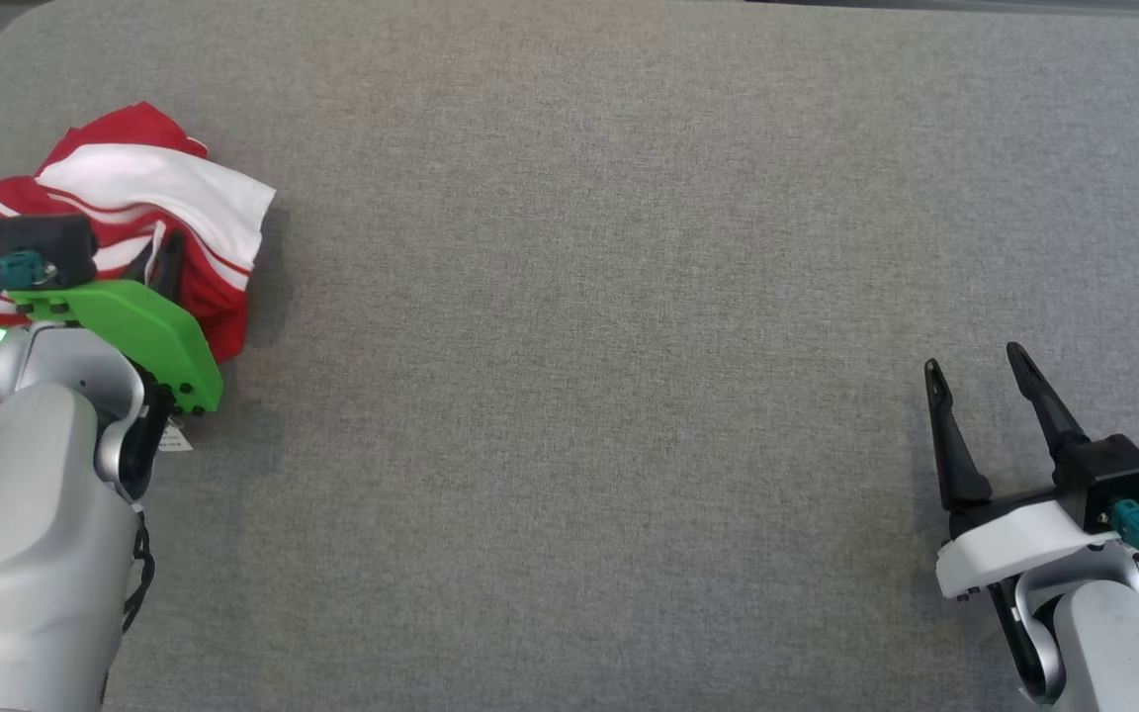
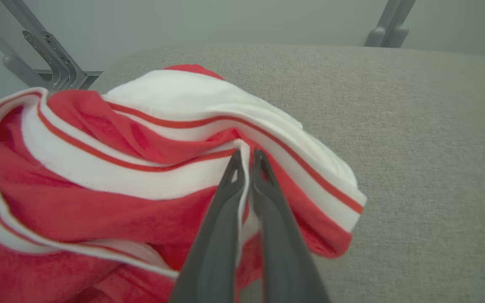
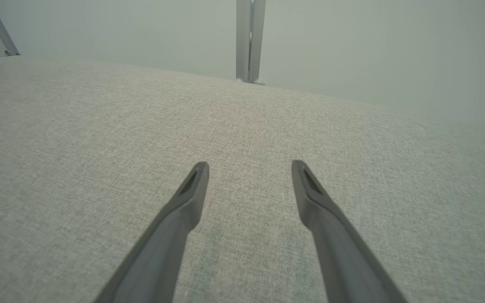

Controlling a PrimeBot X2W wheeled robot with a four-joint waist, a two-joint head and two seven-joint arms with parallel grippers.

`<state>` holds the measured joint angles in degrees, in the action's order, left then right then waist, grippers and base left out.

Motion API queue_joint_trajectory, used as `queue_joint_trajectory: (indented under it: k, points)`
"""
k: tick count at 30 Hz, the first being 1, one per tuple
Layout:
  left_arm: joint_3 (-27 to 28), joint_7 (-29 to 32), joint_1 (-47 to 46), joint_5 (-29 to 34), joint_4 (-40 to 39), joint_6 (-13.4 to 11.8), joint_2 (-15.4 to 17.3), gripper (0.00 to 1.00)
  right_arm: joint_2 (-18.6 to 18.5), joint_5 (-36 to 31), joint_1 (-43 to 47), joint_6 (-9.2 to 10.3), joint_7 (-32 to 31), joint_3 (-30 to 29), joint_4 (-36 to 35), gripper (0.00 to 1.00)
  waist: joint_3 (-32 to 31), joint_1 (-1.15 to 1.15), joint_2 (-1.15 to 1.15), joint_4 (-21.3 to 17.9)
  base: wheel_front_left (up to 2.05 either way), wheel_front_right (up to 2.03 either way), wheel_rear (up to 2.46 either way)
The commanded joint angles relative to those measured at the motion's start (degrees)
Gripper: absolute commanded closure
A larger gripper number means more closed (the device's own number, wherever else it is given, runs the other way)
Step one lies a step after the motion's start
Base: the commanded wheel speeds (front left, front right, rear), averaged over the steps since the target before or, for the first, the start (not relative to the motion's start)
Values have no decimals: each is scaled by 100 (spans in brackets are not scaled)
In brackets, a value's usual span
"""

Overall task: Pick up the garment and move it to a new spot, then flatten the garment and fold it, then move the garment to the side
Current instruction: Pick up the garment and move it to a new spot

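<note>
The garment (image 1: 164,198), red with white bands, is found bunched in a loose heap at the far left corner of the grey bench (image 1: 579,346), close to its edge; this is judged to be its starting place, not the new spot asked for. The left pincer (image 2: 247,162) is seen shut on it: the two dark fingers are drawn almost together, and a thin white-edged fold of cloth is nipped between them near the top of the heap. A raised fold is judged a sensible hold, since it can be pinched without the bench being scraped and the rest of the cloth can be expected to hang from it. The right pincer (image 1: 973,358) is spread wide and empty above bare bench at the near right, well apart from the garment, presumably parked there until flattening calls for a second hold. The lift is not yet made
</note>
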<state>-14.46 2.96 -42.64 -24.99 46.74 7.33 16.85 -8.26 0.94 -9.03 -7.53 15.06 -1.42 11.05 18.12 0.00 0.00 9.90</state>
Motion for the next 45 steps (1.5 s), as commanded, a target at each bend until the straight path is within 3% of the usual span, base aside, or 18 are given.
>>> queue_joint_trajectory:
  k: [1,14,23,35,45]
  points:
    - [101,8,113,-107,-286,2,95,100,21,54,100,8,18,-17,24,0,-83,0,0,34,0,0,0]
    - [1019,1043,830,-767,-3340,-613,994,100,208,110,144,8,17,15,89,0,-268,0,0,-203,0,0,0]
    - [1220,1621,1183,-928,-4649,-930,1235,100,319,139,212,8,17,-56,110,0,-430,0,0,-423,0,0,0]
    - [983,1974,998,-1219,-5763,-877,1047,100,371,190,286,8,18,-23,156,0,-743,0,0,-682,0,0,0]
    - [-58,2317,1119,-1268,-6643,-848,400,100,474,242,304,8,18,-19,136,0,-822,0,0,-1184,0,0,0]
